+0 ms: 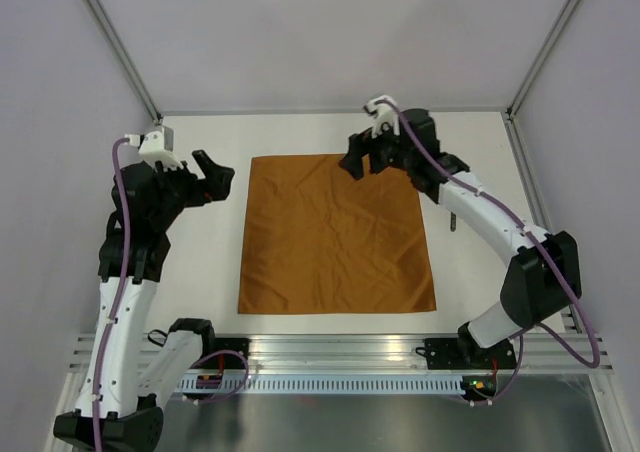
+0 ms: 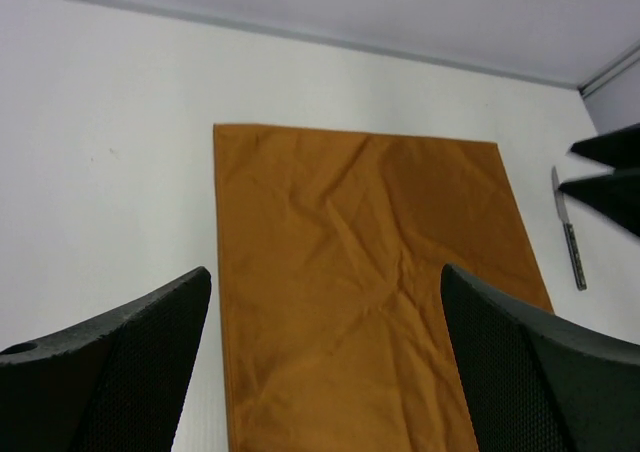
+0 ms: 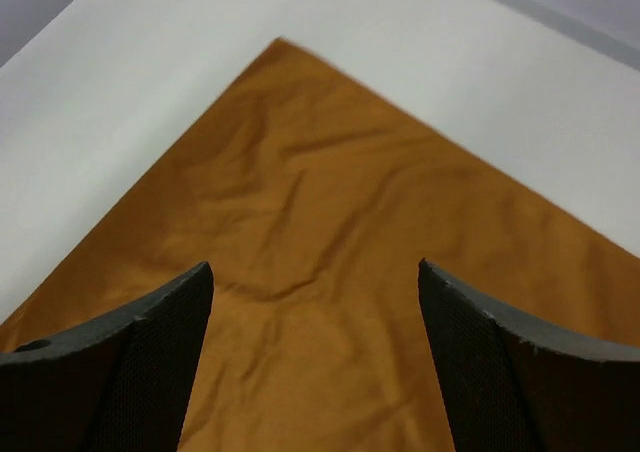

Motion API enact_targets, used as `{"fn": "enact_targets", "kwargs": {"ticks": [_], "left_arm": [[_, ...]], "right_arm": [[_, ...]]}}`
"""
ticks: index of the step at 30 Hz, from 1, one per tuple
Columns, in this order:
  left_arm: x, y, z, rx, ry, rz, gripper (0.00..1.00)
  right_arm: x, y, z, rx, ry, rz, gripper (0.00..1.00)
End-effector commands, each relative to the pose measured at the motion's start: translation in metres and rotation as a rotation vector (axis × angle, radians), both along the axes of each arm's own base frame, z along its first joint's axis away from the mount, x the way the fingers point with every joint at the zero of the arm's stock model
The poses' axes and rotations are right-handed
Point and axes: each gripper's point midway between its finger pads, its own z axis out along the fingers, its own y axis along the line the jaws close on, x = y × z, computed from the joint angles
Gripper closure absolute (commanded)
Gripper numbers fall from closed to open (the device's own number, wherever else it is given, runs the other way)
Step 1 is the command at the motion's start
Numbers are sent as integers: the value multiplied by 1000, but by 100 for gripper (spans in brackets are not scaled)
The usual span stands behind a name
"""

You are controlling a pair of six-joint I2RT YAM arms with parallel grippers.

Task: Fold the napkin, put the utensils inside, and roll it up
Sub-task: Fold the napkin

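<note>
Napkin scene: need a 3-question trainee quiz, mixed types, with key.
1. True or false: the napkin is folded in half.
2. The knife lies: A) on the napkin, B) on the table, right of the napkin, C) under the napkin.
3. Fill in: the left pincer and right pincer are both ___, holding nothing.
Key: 1 false, it lies spread flat; 2 B; 3 open.

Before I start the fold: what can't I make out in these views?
- Top view: knife mostly hidden under the right arm.
- Left wrist view: napkin lower part cut off by the frame edge and the left pincer.
- Right wrist view: only one napkin corner shows; knife outside the frame.
</note>
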Motion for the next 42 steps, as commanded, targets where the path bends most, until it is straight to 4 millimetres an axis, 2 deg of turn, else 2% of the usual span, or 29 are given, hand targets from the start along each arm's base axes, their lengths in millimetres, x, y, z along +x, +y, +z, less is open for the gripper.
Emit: {"fn": "enact_targets", "kwargs": {"ticks": [1, 2, 3, 5, 6, 8, 9, 10, 11, 12, 13, 14, 15, 16, 17, 19, 20, 22, 26, 33, 42], "left_arm": [[1, -8, 52, -55, -97, -31, 0], [1, -9, 66, -62, -123, -35, 0], [2, -10, 71, -67, -129, -35, 0], [4, -12, 83, -83, -142, -44, 0], [5, -13, 86, -87, -143, -46, 0], [6, -14, 96, -93, -156, -55, 0], [5, -15, 97, -95, -153, -56, 0], [6, -14, 98, -94, -150, -53, 0], [5, -12, 102, -91, -158, -43, 0], [5, -12, 103, -89, -156, -39, 0], [4, -10, 103, -84, -153, -32, 0], [4, -9, 104, -81, -155, -23, 0], [4, -8, 104, -77, -153, -19, 0], [4, -7, 103, -72, -148, -18, 0], [4, -7, 103, -70, -147, -15, 0], [5, -6, 101, -66, -139, -11, 0], [6, -6, 100, -64, -134, -13, 0], [7, -6, 99, -66, -131, -12, 0], [10, -7, 95, -64, -117, -17, 0], [8, -5, 94, -51, -116, -13, 0], [5, -3, 92, -34, -108, -6, 0]], "right_arm": [[-32, 57, -24, -130, -15, 103, 12], [-40, 74, -38, -152, 6, 137, 13], [-63, 106, -45, -171, 5, 210, 14], [-81, 137, -64, -216, 10, 259, 18], [-107, 164, -71, -232, 8, 329, 19], [-126, 192, -88, -265, 10, 382, 21], [-151, 213, -94, -274, 10, 441, 23], [-160, 226, -95, -271, 8, 467, 24], [-170, 235, -112, -287, 35, 488, 25], [-190, 250, -118, -292, 41, 534, 28], [-198, 259, -121, -295, 41, 552, 30], [-207, 266, -133, -312, 50, 571, 30], [-226, 276, -138, -326, 42, 603, 31], [-233, 283, -142, -334, 36, 614, 31], [-251, 292, -145, -326, 48, 634, 32], [-263, 302, -150, -328, 55, 655, 34], [-273, 308, -148, -321, 56, 672, 38], [-279, 312, -159, -333, 75, 683, 42], [-296, 321, -169, -342, 84, 709, 46], [-303, 327, -192, -388, 105, 710, 55], [-313, 331, -207, -420, 119, 718, 56]]}}
